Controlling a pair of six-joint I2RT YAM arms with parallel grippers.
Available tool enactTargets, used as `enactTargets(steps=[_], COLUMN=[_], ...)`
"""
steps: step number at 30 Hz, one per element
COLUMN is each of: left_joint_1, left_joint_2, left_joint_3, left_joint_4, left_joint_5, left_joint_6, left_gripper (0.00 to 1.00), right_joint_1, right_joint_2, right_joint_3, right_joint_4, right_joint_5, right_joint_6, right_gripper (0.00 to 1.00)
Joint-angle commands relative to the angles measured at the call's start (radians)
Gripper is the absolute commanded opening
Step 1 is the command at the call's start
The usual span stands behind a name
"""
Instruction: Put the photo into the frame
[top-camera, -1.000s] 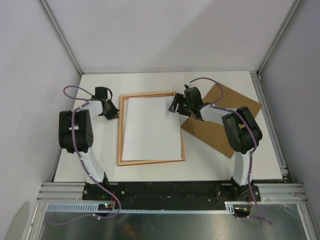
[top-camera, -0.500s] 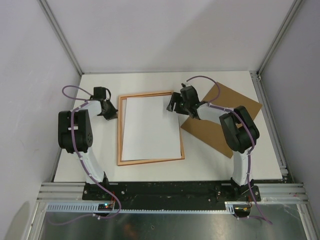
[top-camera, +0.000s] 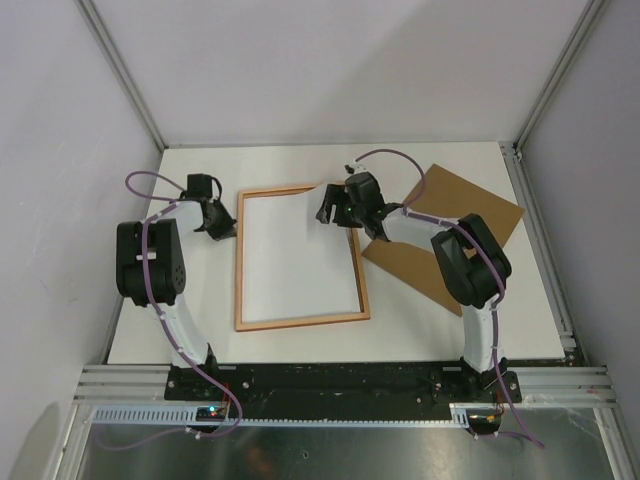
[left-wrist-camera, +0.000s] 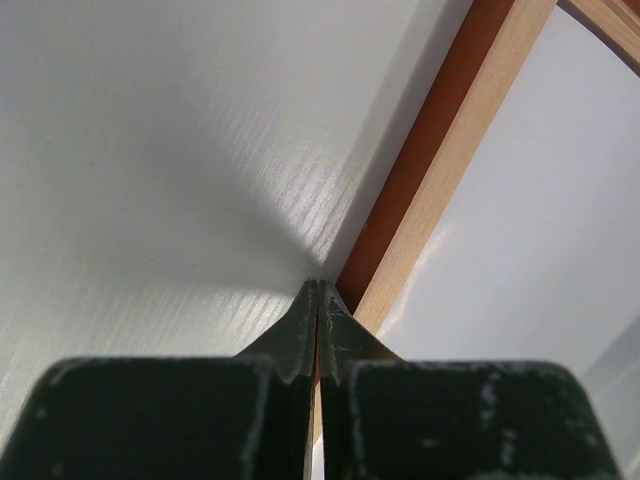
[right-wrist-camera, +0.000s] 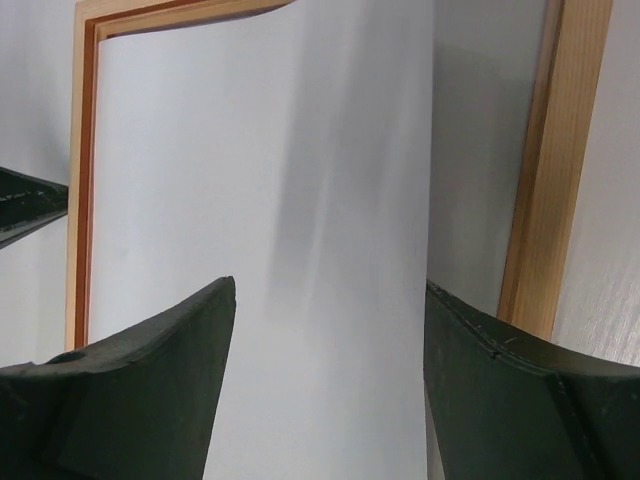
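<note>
The frame (top-camera: 240, 262) lies back-up on the white table, its pale wood showing. The photo (top-camera: 298, 258) lies in it with its plain white back up; its far right corner curls upward. The printed side is hidden. My right gripper (top-camera: 327, 210) is open over that corner. In the right wrist view the fingers (right-wrist-camera: 150, 385) straddle the white sheet (right-wrist-camera: 280, 200), with a frame rail (right-wrist-camera: 555, 170) to the right. My left gripper (top-camera: 224, 231) is shut and empty. Its tips (left-wrist-camera: 318, 288) rest on the table against the frame's outer left edge (left-wrist-camera: 440, 170).
The brown backing board (top-camera: 455, 235) lies tilted on the table right of the frame, under my right arm. The cell's metal posts and grey walls border the table (top-camera: 450, 310) at the back and both sides.
My right gripper has moved left along the frame's far edge. The photo has slid from askew over the right rail to lie within the frame, its far right corner now curled up. Left gripper unmoved.
</note>
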Motion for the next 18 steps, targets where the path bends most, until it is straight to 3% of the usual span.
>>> enactTargets(steps=[1,11,18], left_joint_1=[0.003,0.016,0.030], left_joint_2=[-0.006,-0.016,-0.039], left_joint_3=[-0.007,-0.012,-0.005], left_joint_4=[-0.013,-0.008,-0.009], left_joint_5=[0.045,0.058,0.074], left_joint_6=[0.029,0.037,0.043], left_gripper=[0.00,0.00,0.00], right_joint_1=[0.003,-0.046,-0.092], right_joint_2=[0.029,-0.016,-0.052], right_joint_3=[0.055,0.098,0.179], right_joint_4=[-0.012,-0.120,-0.273], right_joint_5=[0.040,0.115,0.140], right_joint_6=[-0.005,-0.038,-0.069], right_gripper=[0.75,0.87,0.89])
